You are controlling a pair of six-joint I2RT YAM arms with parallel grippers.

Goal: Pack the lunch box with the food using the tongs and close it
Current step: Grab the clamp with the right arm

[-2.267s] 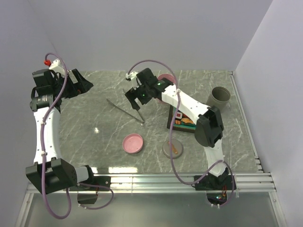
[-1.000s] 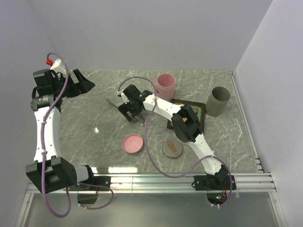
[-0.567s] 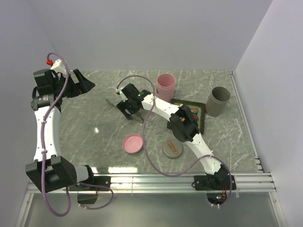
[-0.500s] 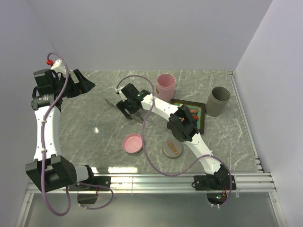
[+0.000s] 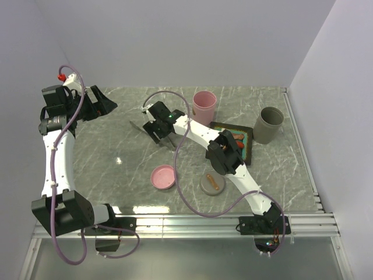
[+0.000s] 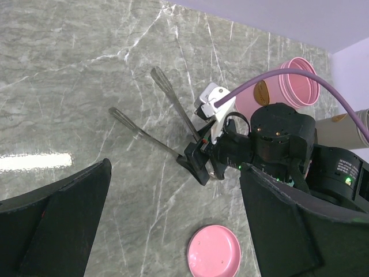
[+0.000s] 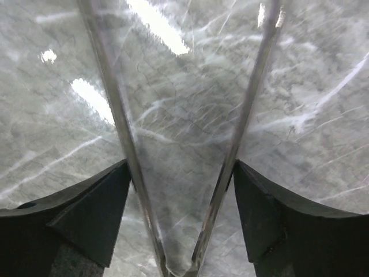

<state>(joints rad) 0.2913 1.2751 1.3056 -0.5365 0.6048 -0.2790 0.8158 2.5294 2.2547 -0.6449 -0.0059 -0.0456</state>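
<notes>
Marble worktop (image 5: 116, 146) looks slick: your right fingers (image 7: 92, 213) stand apart, straddling both arms of the tongs (image 7: 118, 115) lying left of the pink cup (image 5: 204, 104). Squeeze unevenly and they could skid or pivot away. Meanwhile your left fingers (image 6: 57, 219) hang apart, far left.

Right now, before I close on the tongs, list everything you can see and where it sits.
tongs: one, silver, flat on the table left of centre
tray: one, black, right of centre, partly behind the right arm
food: red and orange pieces in the tray, count hidden
orange piece: one, on the grey dish
pink cup: one, upright, behind the tray
grey cup: one, upright, right of the tray
pink dish: one, near centre
grey dish: one, right of the pink dish
table: grey marble
left gripper: open, empty, far left
right gripper: jaws apart, straddling the tongs
</notes>
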